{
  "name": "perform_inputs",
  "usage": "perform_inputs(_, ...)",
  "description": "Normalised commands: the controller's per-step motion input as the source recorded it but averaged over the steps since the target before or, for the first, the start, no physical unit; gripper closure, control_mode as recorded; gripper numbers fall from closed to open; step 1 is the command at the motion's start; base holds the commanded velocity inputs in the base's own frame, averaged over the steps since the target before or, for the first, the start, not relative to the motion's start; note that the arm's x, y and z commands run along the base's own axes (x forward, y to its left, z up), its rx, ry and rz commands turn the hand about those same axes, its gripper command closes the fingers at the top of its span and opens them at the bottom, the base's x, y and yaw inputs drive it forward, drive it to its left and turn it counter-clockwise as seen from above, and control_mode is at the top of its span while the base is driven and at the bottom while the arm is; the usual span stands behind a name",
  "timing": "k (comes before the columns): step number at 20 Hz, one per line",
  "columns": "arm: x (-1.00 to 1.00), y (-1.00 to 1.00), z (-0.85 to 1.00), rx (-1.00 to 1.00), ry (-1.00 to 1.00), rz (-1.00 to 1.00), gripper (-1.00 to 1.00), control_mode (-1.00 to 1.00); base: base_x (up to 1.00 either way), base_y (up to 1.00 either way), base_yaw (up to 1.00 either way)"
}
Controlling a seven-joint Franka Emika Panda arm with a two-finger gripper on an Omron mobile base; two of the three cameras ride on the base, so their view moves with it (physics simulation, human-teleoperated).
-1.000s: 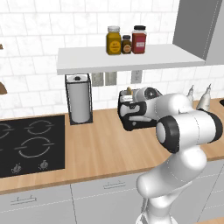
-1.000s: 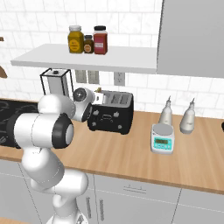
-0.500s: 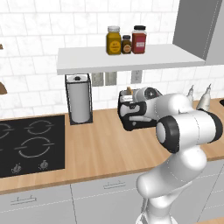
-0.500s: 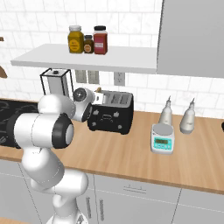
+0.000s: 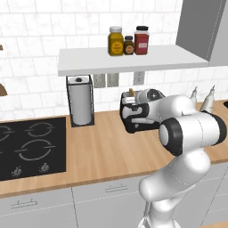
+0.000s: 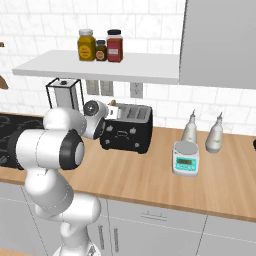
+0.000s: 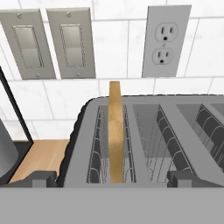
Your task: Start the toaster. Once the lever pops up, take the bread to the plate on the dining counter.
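Observation:
The black toaster (image 6: pixel 127 131) stands on the wood counter by the tiled wall, also seen as the toaster (image 5: pixel 132 119) partly behind my arm. The bread (image 7: pixel 115 131) stands upright in its left slot, its top edge poking above the rim as a tan tip, the bread (image 6: pixel 114 103). My gripper (image 7: pixel 113 180) hovers just over the toaster's near edge, open, its fingertips (image 7: pixel 42 179) standing wide on either side of the bread's slot with nothing between them. The other slots are empty. The plate and the dining counter are out of view.
A paper towel holder (image 5: pixel 81 101) stands left of the toaster, and a black stove (image 5: pixel 26 147) lies further left. A small scale (image 6: pixel 186 158) and two bottles (image 6: pixel 190 129) sit to the right. A shelf with jars (image 5: pixel 128 41) hangs overhead. Wall outlet (image 7: pixel 166 41) behind.

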Motion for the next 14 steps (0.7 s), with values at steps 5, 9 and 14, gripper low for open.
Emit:
perform_inputs(5, 0.0, 0.0, 0.0, 0.0, 0.0, 0.0, -1.0, -1.0, 0.0, 0.0, 0.0)
perform_inputs(9, 0.0, 0.0, 0.0, 0.0, 0.0, 0.0, -1.0, -1.0, 0.0, 0.0, 0.0)
perform_inputs(14, 0.0, 0.0, 0.0, 0.0, 0.0, 0.0, -1.0, -1.0, 0.0, 0.0, 0.0)
